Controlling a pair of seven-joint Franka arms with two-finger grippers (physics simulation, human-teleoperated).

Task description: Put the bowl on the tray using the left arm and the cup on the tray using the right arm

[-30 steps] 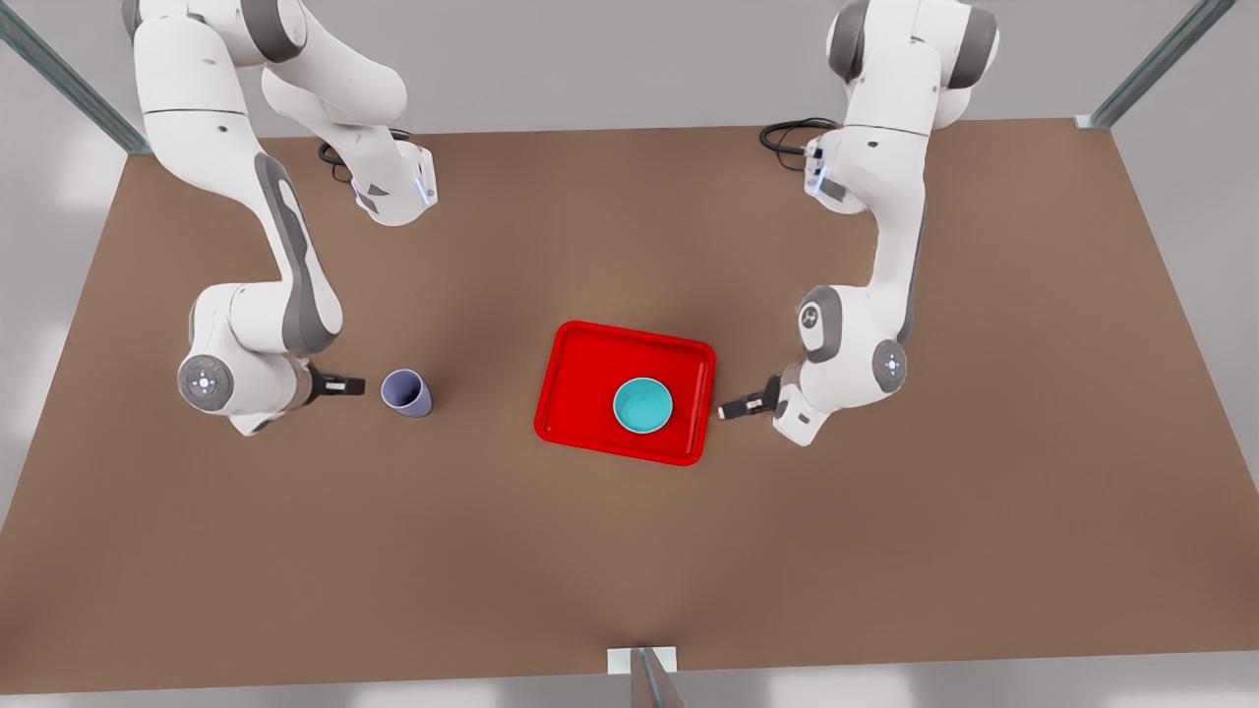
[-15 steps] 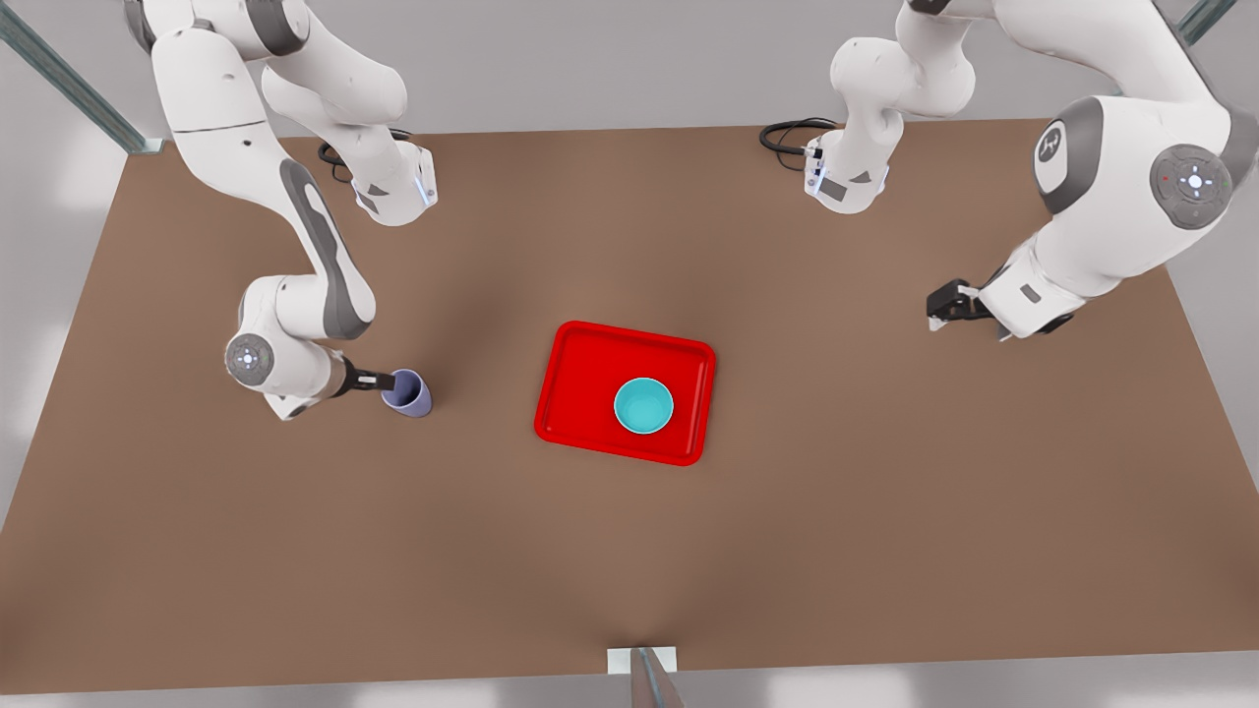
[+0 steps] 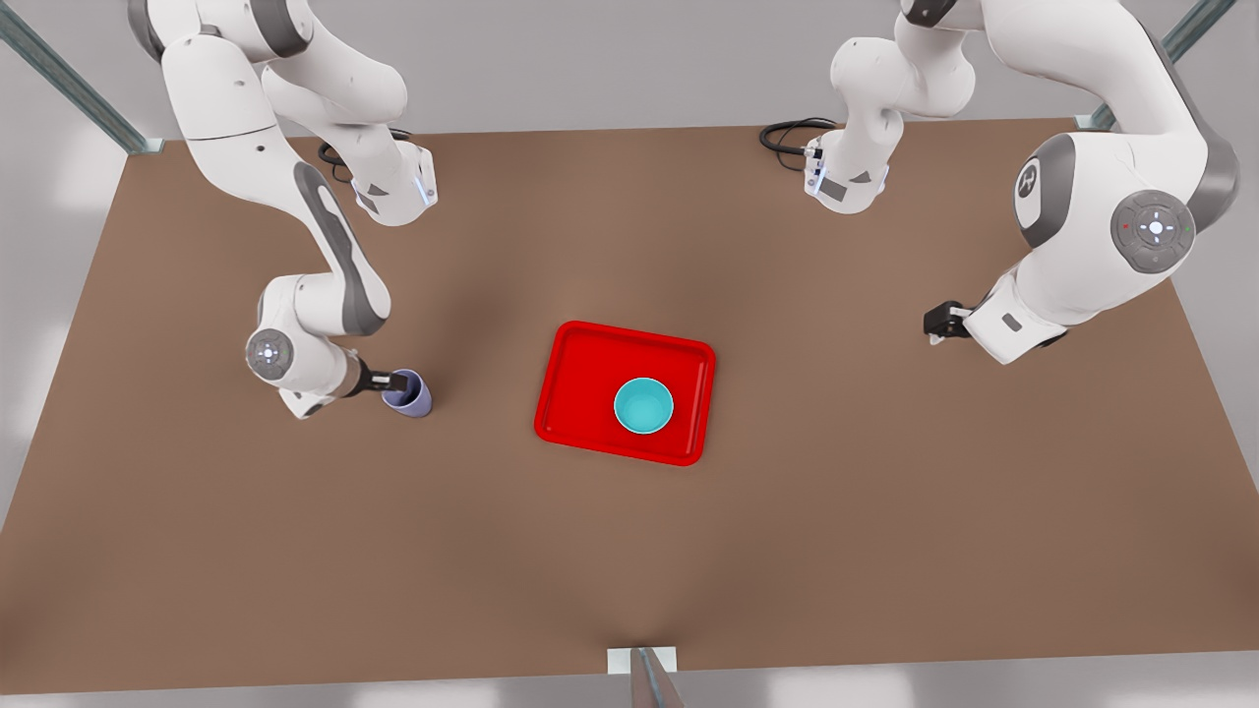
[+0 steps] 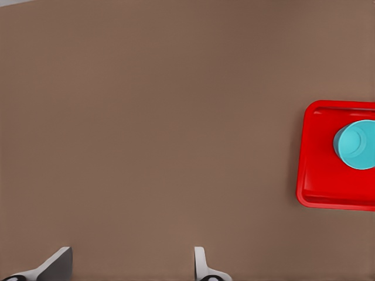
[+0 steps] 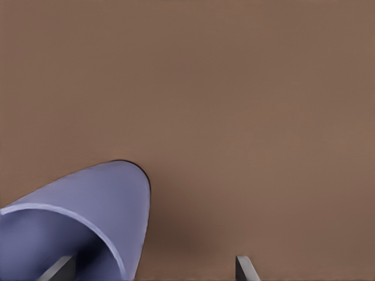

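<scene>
- Right end effector (image 3: 395, 380) sits at the cup (image 3: 407, 392) on the counter (image 3: 295, 551), fingers spread, one inside the rim.
- Cup looks light, rigid, slick; pinch the wall.
- Bowl (image 3: 643, 406) rests on the tray (image 3: 580, 379).
- Left end effector (image 3: 934, 323) waits well apart, fingers spread.

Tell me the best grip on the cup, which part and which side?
Pinch the rim wall of the cup: it has no handle and stands upright on the table, mouth open. One finger inside, one outside, from the front view's left, where the right gripper sits open at the rim. The left gripper waits open, far from the tray.
</scene>
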